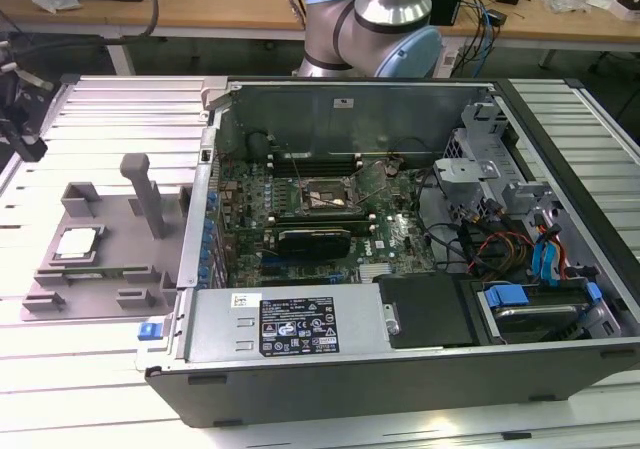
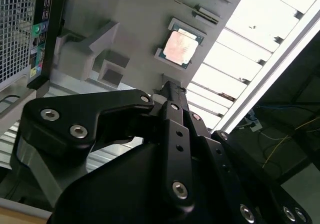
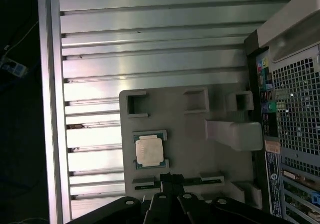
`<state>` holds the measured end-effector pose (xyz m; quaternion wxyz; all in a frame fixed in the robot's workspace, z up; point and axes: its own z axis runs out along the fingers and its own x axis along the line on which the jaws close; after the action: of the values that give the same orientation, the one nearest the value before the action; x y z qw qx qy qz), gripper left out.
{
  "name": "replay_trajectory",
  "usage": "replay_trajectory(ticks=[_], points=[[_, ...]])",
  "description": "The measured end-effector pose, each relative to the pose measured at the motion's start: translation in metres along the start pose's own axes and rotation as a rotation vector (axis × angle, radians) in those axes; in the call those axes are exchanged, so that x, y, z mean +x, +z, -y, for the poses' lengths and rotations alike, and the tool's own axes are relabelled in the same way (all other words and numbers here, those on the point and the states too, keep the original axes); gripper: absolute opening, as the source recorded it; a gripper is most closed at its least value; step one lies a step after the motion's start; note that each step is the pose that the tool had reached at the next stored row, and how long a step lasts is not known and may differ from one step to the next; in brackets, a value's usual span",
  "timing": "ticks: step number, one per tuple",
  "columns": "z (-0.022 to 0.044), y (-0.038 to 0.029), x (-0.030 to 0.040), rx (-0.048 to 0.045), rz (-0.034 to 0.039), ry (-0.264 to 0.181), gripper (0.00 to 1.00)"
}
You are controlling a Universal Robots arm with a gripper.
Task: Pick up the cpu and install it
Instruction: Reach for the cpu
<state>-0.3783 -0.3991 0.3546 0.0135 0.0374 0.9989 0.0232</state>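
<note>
Approach phase of the pick-up: cpu not yet grasped.

Exterior view: the cpu (image 1: 78,244) lies flat in its recess on the grey tray (image 1: 130,247), outside the computer case (image 1: 300,369). The socket frame (image 1: 322,197) is on the board, well apart.

Second wrist view: the gripper (image 2: 167,87) hangs above the tray, fingers pressed together and holding nothing. The cpu (image 2: 181,48) sits just ahead of the tips.

First wrist view: same relation — the cpu (image 3: 149,150) is near the tips, not touching.

Judgement: the grasp calls for spread fingers centred over the chip, then a level descent.

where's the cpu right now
The cpu lies in a recess of the grey tray on the slatted table, at the exterior view's left, just outside the open computer case.
</note>
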Motion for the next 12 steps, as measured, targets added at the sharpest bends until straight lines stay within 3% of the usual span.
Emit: replay_trajectory(ticks=[4,12], points=[[0.0006,0.0146,-0.0003,0.0002,0.0000,0.000,0.11],[0.0010,0.0338,-0.0040,0.0000,-0.0001,0.000,0.11]])
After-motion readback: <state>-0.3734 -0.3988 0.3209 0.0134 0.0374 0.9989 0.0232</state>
